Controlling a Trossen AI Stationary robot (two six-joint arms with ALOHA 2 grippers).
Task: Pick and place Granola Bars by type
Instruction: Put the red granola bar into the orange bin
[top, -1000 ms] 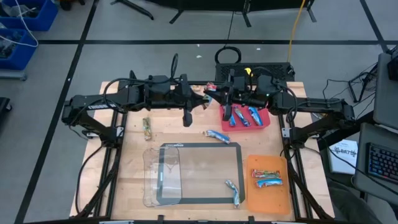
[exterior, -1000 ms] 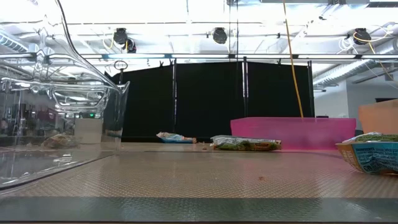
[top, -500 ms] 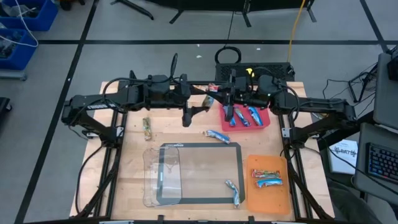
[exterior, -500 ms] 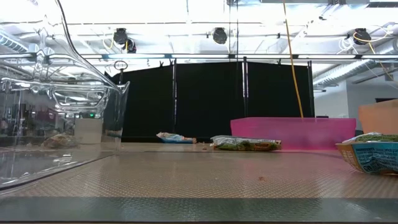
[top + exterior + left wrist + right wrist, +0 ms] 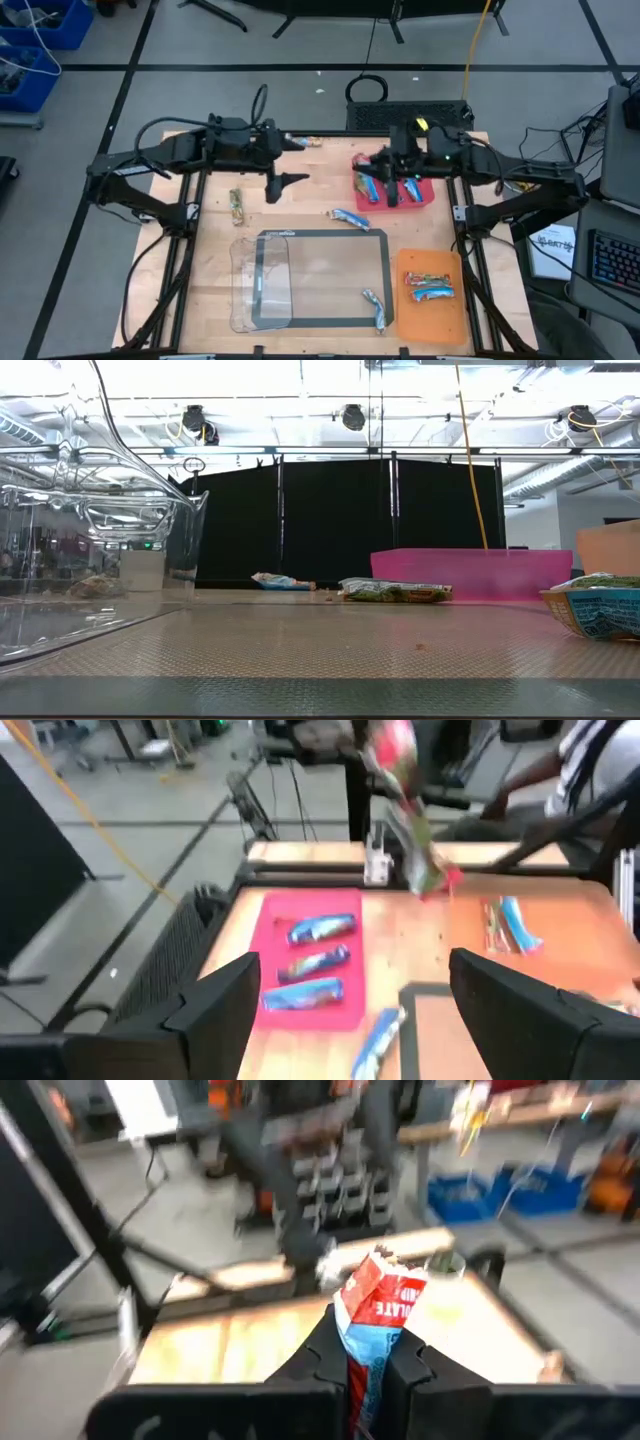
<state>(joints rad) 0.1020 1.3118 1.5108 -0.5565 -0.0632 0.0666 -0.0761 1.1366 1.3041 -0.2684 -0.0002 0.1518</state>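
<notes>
A red-and-blue foil-wrapped granola bar (image 5: 375,1315) is seen pinched in the right gripper (image 5: 365,1360) in its wrist view. Overhead, that gripper (image 5: 383,178) is held above the pink rectangular plastic tray (image 5: 425,194). The left gripper (image 5: 285,180) is held spread (empty) over the wooden table (image 5: 310,205).

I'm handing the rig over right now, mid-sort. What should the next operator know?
Left tool: open, empty, over the table's far side.
Right tool: shut on a red-and-blue bar, above the pink tray.
Done: three blue bars in the pink tray; two bars in the orange tray.
Left: the held bar, plus loose bars: tan-green one, blue one, one at the mat corner, one at the table's far edge.
</notes>
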